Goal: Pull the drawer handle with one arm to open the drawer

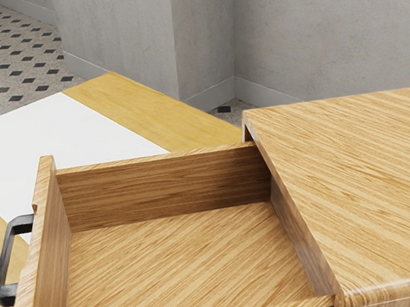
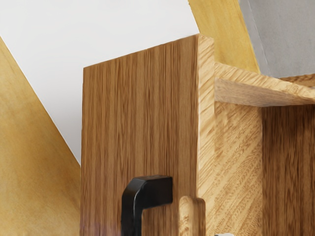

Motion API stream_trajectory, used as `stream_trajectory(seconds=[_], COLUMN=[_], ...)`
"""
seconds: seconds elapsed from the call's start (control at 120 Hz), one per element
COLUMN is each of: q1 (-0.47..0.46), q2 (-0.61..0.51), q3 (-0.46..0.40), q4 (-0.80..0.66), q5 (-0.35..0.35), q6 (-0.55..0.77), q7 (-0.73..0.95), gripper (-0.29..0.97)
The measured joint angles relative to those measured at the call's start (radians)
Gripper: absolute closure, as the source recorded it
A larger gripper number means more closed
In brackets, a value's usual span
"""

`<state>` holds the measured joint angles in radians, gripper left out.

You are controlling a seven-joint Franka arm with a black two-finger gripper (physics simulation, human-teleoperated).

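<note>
By my reading the pull is at its end or close to it: the drawer [image 1: 159, 185] stands drawn far out of the cabinet [image 1: 358, 188], most of its floor showing beyond the cabinet's top edge. Its front panel sits at the exterior view's lower left, out over the worktop [image 1: 149, 108] near where the white panel [image 1: 48, 142] meets the yellow wood. The drawer handle [image 1: 9, 258], a dark bar, sticks out from that front panel on the side away from the cabinet. From my wrist camera the drawer front [image 2: 138, 123] stands close ahead, with the handle's upper bend [image 2: 142, 196] just below the hand, so I judge the hand is near the handle. I cannot tell from these pictures whether my fingers are apart, together or clamped on it. If they hold the handle, I would next check that the drawer is open far enough, let go and back straight off without nudging the front. If not, little is left to do. The drawer holds nothing I can see, only bare wood grain across its floor and inner walls.
</note>
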<state>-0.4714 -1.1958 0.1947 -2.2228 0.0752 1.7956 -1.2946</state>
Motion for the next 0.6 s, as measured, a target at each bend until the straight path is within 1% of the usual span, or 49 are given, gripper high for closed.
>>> stream_trajectory(seconds=[0.033, 0.058, 0.083, 0.117, 0.15, 0.175, 0.208, 0.233, 0.258, 0.317, 0.392, 0.483, 0.6], q1=[-0.019, -0.053, -0.104, -0.237, -0.389, -0.531, -0.681, -0.761, -0.810, -0.868, -0.893, -0.903, -0.914], q2=[0.180, 0.296, 0.380, 0.477, 0.568, 0.659, 0.760, 0.833, 0.896, 1.013, 1.124, 1.194, 1.225], q3=[-0.093, -0.163, -0.217, -0.254, -0.263, -0.235, -0.187, -0.156, -0.136, -0.115, -0.106, -0.104, -0.102], q4=[0.256, 0.420, 0.529, 0.617, 0.678, 0.730, 0.773, 0.791, 0.801, 0.807, 0.809, 0.804, 0.771], q5=[-0.035, -0.054, -0.070, -0.076, -0.063, -0.048, -0.032, -0.023, -0.015, 0.002, 0.016, 0.025, 0.027], q6=[-0.052, -0.095, -0.133, -0.178, -0.217, -0.242, -0.271, -0.290, -0.305, -0.334, -0.354, -0.360, -0.339], q7=[-0.010, -0.022, -0.036, -0.063, -0.093, -0.116, -0.144, -0.164, -0.182, -0.222, -0.268, -0.317, -0.369], gripper=[0.04, 0.04, 0.03, 0.03, 0.02, 0.02, 0.02, 0.01, 0.01, 0.01, 0.00, 0.00, 0.00])
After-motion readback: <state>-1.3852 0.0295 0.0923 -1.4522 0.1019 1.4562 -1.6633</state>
